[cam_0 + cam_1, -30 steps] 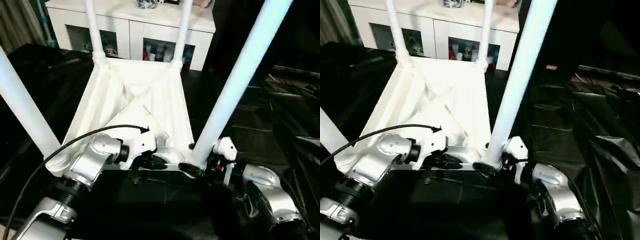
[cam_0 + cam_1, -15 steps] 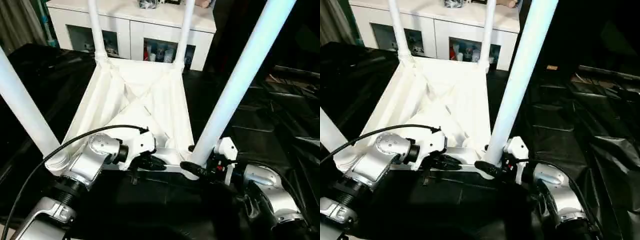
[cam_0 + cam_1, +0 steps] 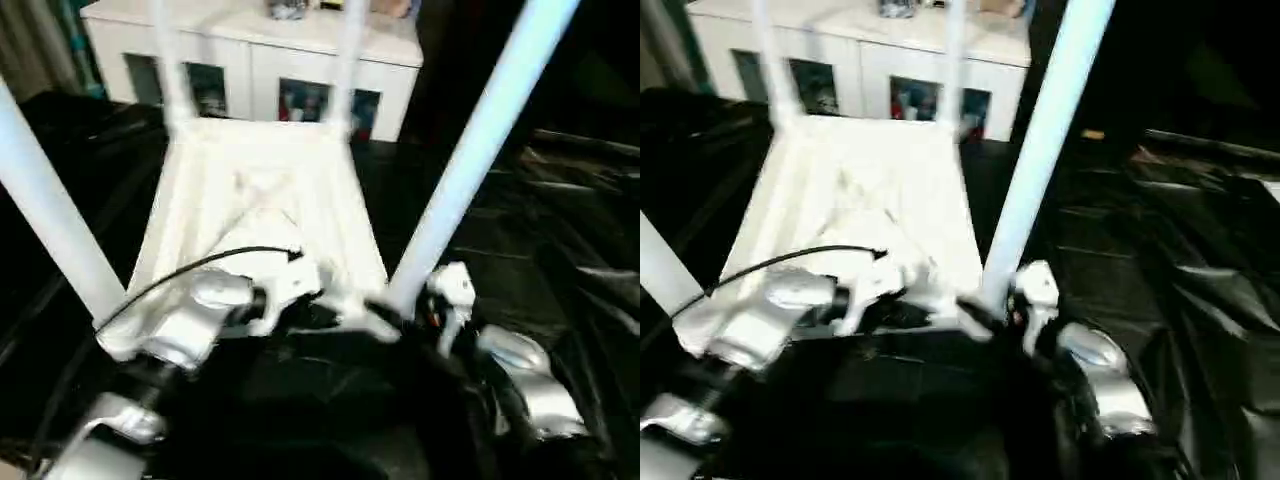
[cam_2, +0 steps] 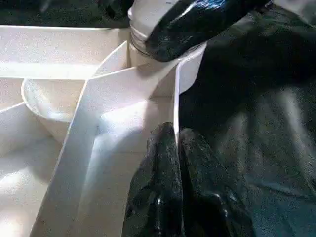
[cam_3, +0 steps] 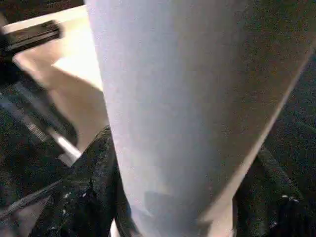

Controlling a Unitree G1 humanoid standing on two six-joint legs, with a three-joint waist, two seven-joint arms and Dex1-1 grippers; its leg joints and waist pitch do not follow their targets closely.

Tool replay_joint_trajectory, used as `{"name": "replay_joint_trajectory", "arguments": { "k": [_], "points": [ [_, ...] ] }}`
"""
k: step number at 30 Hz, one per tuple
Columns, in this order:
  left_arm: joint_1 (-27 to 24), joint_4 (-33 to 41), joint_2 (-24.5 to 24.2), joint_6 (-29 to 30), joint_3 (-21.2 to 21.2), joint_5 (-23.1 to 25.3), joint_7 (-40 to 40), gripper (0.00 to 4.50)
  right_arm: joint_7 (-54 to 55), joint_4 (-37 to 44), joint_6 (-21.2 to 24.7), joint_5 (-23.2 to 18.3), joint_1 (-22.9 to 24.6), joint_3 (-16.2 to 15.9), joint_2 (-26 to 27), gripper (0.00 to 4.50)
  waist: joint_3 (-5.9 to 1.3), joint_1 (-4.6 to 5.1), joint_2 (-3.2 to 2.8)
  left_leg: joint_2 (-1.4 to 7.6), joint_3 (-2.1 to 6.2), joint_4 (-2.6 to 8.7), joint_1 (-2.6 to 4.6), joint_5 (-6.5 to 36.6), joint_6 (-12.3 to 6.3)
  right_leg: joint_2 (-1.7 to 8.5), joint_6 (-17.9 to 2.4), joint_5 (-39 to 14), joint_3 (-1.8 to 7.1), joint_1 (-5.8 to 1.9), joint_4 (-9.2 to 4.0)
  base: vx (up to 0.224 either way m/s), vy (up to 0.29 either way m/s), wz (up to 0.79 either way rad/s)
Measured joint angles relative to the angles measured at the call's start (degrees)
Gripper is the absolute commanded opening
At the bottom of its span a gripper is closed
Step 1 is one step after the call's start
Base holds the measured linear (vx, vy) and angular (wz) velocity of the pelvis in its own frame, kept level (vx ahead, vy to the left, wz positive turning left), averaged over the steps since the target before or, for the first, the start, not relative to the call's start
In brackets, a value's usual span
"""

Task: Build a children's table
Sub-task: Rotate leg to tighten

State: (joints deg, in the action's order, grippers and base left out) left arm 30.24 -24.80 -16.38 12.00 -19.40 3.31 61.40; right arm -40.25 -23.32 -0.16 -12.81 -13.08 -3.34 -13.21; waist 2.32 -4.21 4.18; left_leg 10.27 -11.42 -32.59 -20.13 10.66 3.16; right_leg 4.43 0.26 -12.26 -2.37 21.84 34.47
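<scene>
The children's table (image 3: 260, 190) lies upside down on the black cloth, ribbed underside up, with its white legs standing in the corner sockets. My left gripper (image 4: 176, 148) is shut on the thin near rim wall of the table (image 4: 98, 98), one finger on each side of it. My right gripper (image 3: 385, 320) is closed around the base of the near right leg (image 3: 470, 170). That leg (image 5: 187, 98) stands between its fingers (image 5: 94, 197). The near left leg (image 3: 50, 220) rises at the left edge, and the two far legs (image 3: 350, 60) stand at the back.
A white cabinet (image 3: 250, 40) with glass doors stands behind the work table. Wrinkled black cloth (image 3: 530, 230) covers the surface to the right. A black cable (image 3: 200, 265) arcs over my left forearm.
The camera has shifted. My right gripper's fingers, open beside the near right leg's base before, have closed in around it. The left gripper keeps its hold on the rim.
</scene>
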Motion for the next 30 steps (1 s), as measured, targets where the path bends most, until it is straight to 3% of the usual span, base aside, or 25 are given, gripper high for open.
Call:
{"name": "replay_joint_trajectory", "arguments": {
  "k": [3, 7, 12, 13, 15, 19, 24, 30],
  "points": [
    [1.08, -1.54, 3.95, 2.77, 0.39, 1.34, -5.25, 0.00, 6.98, -2.19, -0.67, 0.40, -0.91, 2.42, 3.18, 2.59, -0.07, 0.25, -0.23, -0.05, 0.00, 0.00, 0.00, 0.00, 0.00, 0.00, 0.00, 0.01, 0.07, -0.01, 0.00, 0.000, 0.000, 0.00],
    [3.54, -5.34, 9.64, 5.34, 0.45, 3.05, -13.34, 0.00, 18.06, -6.82, -2.32, 3.98, -4.67, 3.61, 5.93, 2.59, -0.15, 0.28, -0.35, -0.14, 0.00, 0.00, -0.04, 0.00, -0.01, 0.06, -0.05, 0.05, 0.12, -0.04, -0.01, 0.000, 0.000, 0.00],
    [5.19, -7.78, 11.45, 6.41, 0.46, 3.31, -15.72, 0.00, 21.31, -8.68, -3.03, 5.11, -6.10, 4.18, 6.56, 2.59, -0.18, 0.01, -0.38, -0.14, 0.01, 0.02, -0.05, -0.01, -0.01, 0.06, -0.07, 0.08, 0.11, -0.08, -0.01, 0.000, 0.000, 0.00],
    [5.32, -8.03, 11.56, 6.71, 0.46, 3.34, -15.72, 0.00, 21.04, -8.70, -3.02, 4.94, -6.10, 4.38, 6.56, 3.14, -0.18, -0.07, -0.37, -0.14, 0.01, 0.03, -0.06, -0.01, -0.01, 0.06, -0.07, 0.08, 0.10, -0.08, -0.01, 0.000, 0.000, 0.00],
    [5.33, -7.96, 11.58, 7.19, 0.32, 3.33, -15.71, 0.00, 20.14, -8.69, -3.05, 4.46, -5.95, 4.87, 6.55, 3.28, -0.17, -0.22, -0.33, -0.14, 0.02, 0.03, -0.06, -0.01, -0.01, 0.06, -0.08, 0.08, 0.10, -0.08, -0.01, 0.000, 0.000, 0.00],
    [5.34, -6.86, 10.14, 7.25, 0.09, 3.28, -14.70, 0.00, 14.45, -6.97, -2.74, 3.58, -4.47, 4.61, 4.83, 3.64, -0.08, -0.12, -0.08, -0.11, 0.04, 0.05, -0.11, -0.01, -0.01, 0.05, -0.02, 0.05, 0.06, -0.02, -0.03, 0.000, 0.000, 0.00],
    [4.48, -4.77, 7.00, 6.32, -0.32, 2.99, -10.46, 0.00, 5.98, -3.50, -1.53, 2.94, -2.53, 2.18, 0.51, 3.78, 0.08, 0.41, 0.20, -0.07, 0.12, 0.19, -0.15, -0.01, -0.01, 0.01, -0.04, 0.09, -0.05, 0.06, -0.04, 0.000, 0.000, 0.00],
    [1.73, -0.46, -1.09, 1.70, -0.57, -0.48, 1.42, 0.00, -7.57, 1.39, -0.20, 0.03, 0.46, -0.52, -5.51, 3.78, 0.15, 0.62, 0.30, 0.01, 0.12, 0.32, -0.23, 0.00, -0.01, -0.06, -0.08, 0.04, -0.11, 0.14, -0.06, 0.000, 0.000, 0.00]
  ]
}}
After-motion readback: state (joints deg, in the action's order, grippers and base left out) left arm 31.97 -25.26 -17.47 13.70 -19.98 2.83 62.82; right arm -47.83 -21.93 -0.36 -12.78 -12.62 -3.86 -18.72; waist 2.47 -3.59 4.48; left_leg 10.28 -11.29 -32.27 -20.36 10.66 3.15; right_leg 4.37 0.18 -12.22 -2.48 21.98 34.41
